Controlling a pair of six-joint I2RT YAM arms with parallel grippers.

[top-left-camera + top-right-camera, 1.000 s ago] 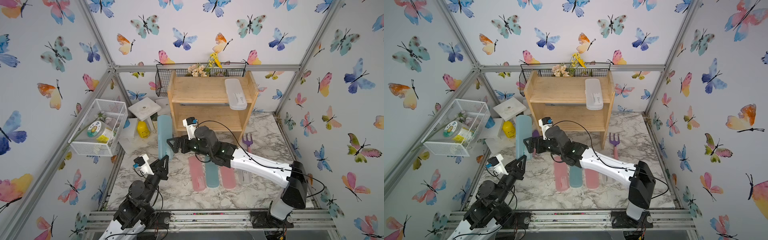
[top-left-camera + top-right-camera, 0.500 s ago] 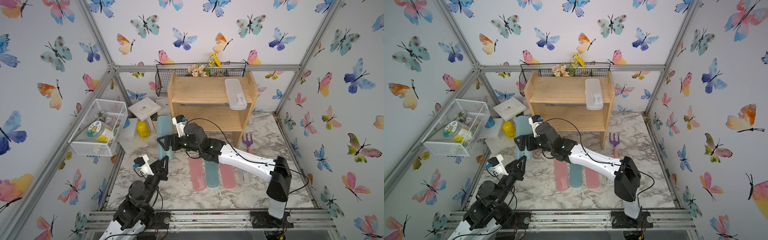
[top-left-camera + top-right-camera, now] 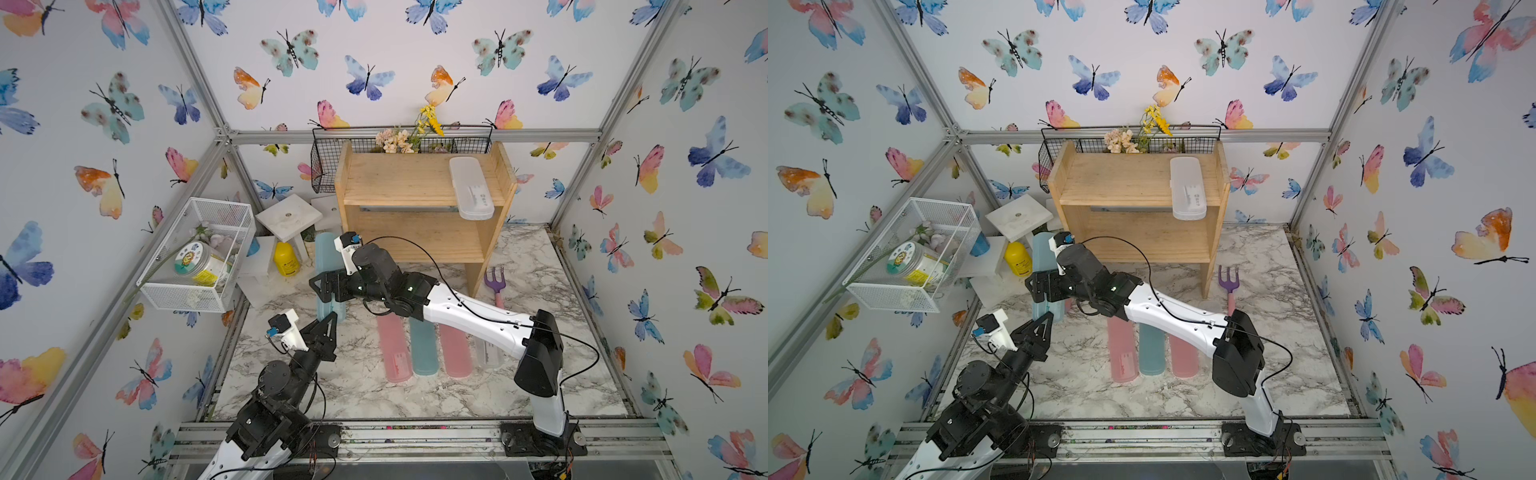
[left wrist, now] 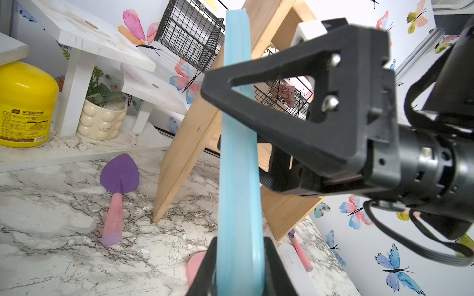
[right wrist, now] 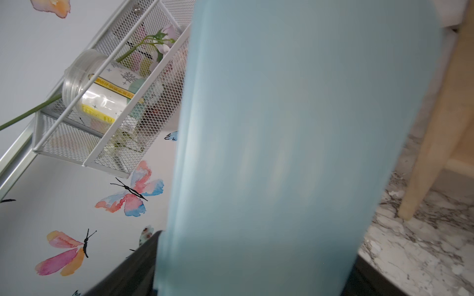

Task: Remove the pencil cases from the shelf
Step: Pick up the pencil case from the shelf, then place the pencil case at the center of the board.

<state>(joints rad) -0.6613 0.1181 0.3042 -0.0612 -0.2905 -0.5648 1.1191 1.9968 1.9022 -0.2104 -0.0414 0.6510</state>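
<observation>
A teal pencil case (image 3: 325, 259) (image 3: 1042, 253) stands upright left of the wooden shelf (image 3: 415, 183). My left gripper (image 3: 332, 318) (image 4: 239, 266) is shut on its lower end. My right gripper (image 3: 326, 291) (image 5: 256, 269) reaches across from the right and is starting to close around the case's two long edges at mid height; the case (image 5: 295, 128) fills its wrist view. One frosted white pencil case (image 3: 471, 187) (image 3: 1187, 187) lies on the shelf's top tier, overhanging the front. On the marble floor lie a pink case (image 3: 395, 349), a teal case (image 3: 423, 345), a pink case (image 3: 455, 349) and a white case (image 3: 488, 353).
A white mesh basket (image 3: 199, 253) hangs on the left wall and a black wire basket (image 3: 328, 166) behind the shelf. White stands (image 3: 289, 216), a yellow jar (image 3: 286, 258) and a plant pot (image 4: 102, 120) crowd the back left. A purple fork (image 3: 494, 282) and purple trowel (image 4: 119, 176) lie by the shelf's legs.
My right arm swung left from above the floor cases to the upright teal case, and its jaws began to close around it. The left arm held still.
</observation>
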